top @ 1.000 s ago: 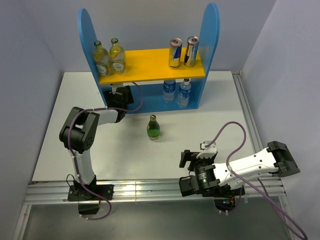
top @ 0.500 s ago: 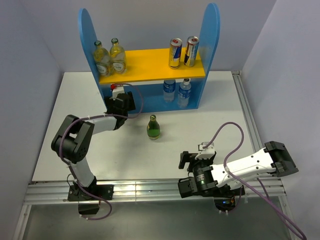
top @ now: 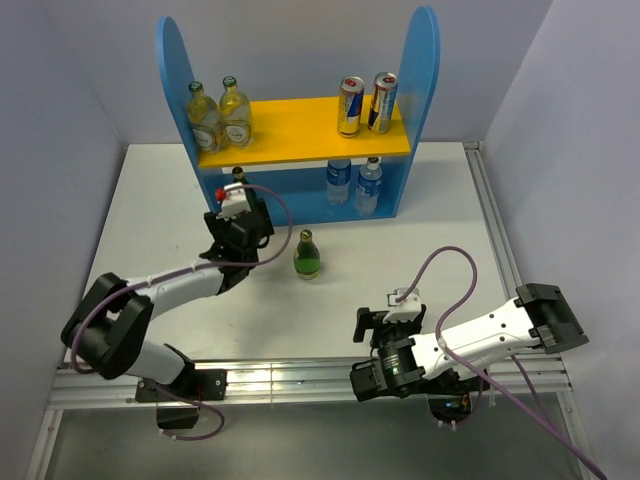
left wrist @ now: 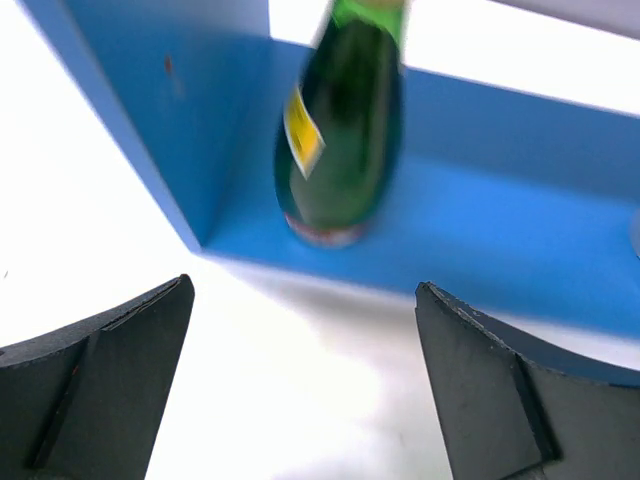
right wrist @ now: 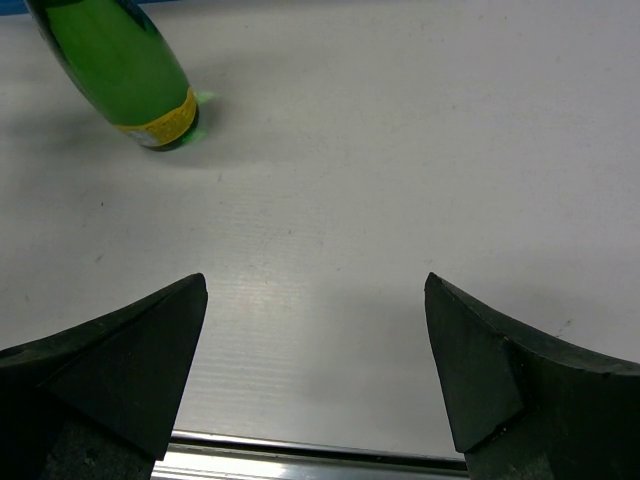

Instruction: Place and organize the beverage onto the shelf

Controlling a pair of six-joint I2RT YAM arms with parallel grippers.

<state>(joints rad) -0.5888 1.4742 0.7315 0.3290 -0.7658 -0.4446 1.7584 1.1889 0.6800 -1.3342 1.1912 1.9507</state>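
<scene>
The blue shelf stands at the back with a yellow-orange upper board and a blue base. A green bottle stands upright in the base's left corner; only its top shows from above. My left gripper is open and empty, just in front of that bottle and apart from it. A second green bottle stands on the table in front of the shelf. My right gripper is open and empty near the front edge, short of that bottle.
Two pale glass bottles stand at the left of the upper board and two cans at its right. Two small water bottles stand on the base at the right. A metal rail runs along the table's near edge.
My left gripper has drawn back out of the shelf's lower left bay, leaving the green bottle standing there. My right arm has barely moved.
</scene>
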